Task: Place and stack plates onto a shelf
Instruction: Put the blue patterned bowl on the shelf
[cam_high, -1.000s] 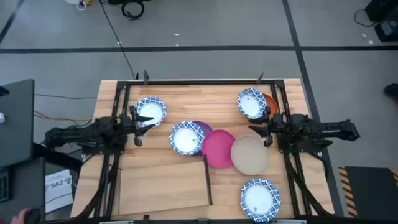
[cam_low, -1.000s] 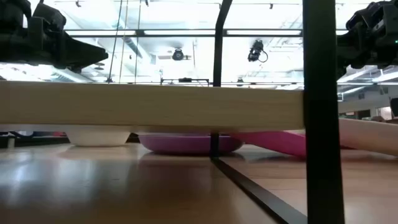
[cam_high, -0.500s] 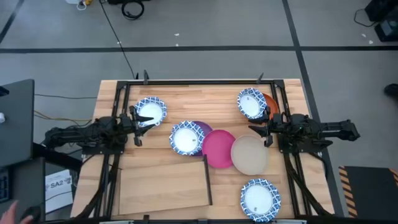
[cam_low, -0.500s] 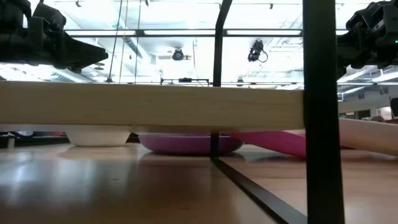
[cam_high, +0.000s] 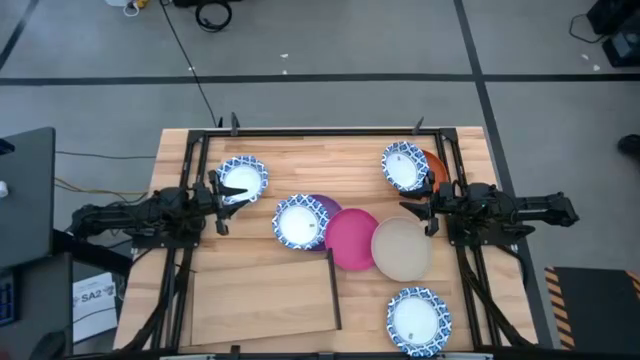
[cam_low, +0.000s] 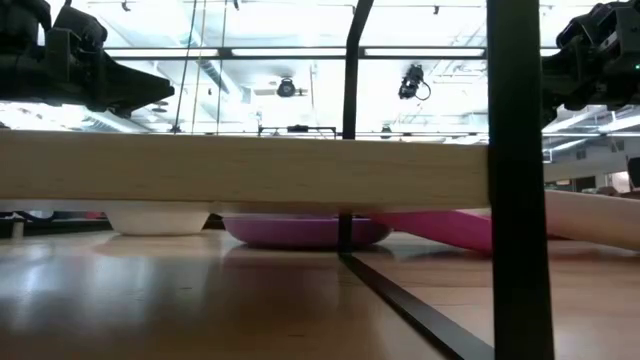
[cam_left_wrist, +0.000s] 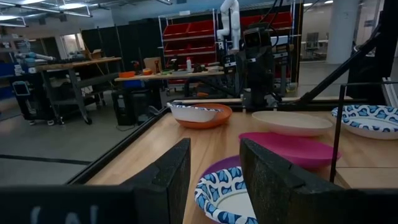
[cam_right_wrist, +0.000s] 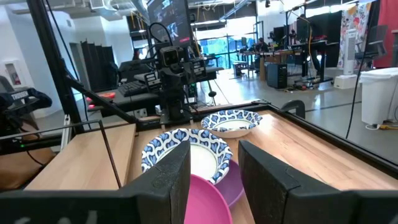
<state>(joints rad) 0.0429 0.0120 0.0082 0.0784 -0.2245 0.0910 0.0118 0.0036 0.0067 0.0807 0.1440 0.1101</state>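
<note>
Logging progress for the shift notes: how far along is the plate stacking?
Nothing looks done: the shelf carries no plates. Nothing is in hand; the left tool and right tool hover open at the table's sides. All plates remain, such as the magenta plate and beige plate.

Robotics lab or industrial workshop. Grey concrete floor (cam_high: 330, 50) with dark tape lines; red parts-bin racks (cam_left_wrist: 193, 38); white robot arm (cam_left_wrist: 229, 25) on far workbench (cam_left_wrist: 81, 62); monitors (cam_right_wrist: 169, 18); strip ceiling lights (cam_low: 270, 52); cables (cam_high: 210, 14) at 12 o'clock.
</note>
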